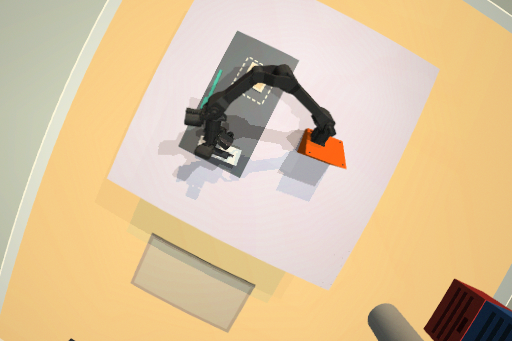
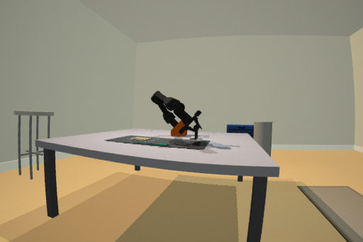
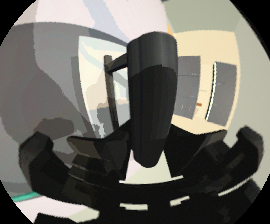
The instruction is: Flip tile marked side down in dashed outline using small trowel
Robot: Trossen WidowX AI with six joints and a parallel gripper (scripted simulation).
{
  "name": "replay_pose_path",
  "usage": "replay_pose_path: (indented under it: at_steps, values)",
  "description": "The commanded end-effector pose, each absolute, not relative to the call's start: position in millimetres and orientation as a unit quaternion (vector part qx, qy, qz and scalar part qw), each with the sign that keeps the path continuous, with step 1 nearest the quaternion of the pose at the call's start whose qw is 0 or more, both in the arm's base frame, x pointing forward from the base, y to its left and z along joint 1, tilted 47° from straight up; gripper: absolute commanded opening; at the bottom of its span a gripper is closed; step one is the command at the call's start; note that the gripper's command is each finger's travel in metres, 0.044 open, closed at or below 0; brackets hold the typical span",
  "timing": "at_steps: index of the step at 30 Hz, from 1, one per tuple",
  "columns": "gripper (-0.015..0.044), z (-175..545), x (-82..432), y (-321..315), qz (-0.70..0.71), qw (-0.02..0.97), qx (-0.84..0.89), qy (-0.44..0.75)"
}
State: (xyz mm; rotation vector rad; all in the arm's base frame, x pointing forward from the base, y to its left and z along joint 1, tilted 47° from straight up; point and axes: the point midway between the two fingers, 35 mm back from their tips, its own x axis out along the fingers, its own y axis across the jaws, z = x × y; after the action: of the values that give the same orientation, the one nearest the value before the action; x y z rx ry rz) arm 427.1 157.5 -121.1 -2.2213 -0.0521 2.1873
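Note:
My gripper (image 1: 215, 143) (image 3: 144, 120) is shut on the trowel's black handle, over the near end of the dark mat (image 1: 267, 57) (image 2: 115, 140). The trowel's pale blade (image 1: 235, 159) (image 3: 93, 82) is low over that end; I cannot tell whether it touches the mat. The cream tile (image 1: 259, 88) (image 2: 142, 138) lies inside the dashed outline (image 1: 261, 103), at the far end of the mat and away from the blade. The arm partly covers the tile in the top view. Which side of it is up cannot be made out.
A teal tool (image 1: 215, 85) (image 2: 156, 144) lies along the mat's left edge, close to the wrist. The orange arm base (image 1: 327, 151) (image 2: 179, 129) stands on the pale table (image 1: 380, 82) (image 2: 142, 157), to the right of the mat. A stool, crates and a grey cylinder stand off the table.

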Motion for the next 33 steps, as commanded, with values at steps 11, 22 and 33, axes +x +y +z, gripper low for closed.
replay_pose_path:
  at_steps: [11,22,33]
  values:
    - [0.0000,-124.3,429.3,158.4,0.706,0.012,-0.708,-0.035]
    - [0.0000,-136.9,431.2,146.0,0.706,0.010,-0.707,-0.035]
    - [0.0079,-144.3,432.1,138.6,0.706,0.009,-0.707,-0.035]
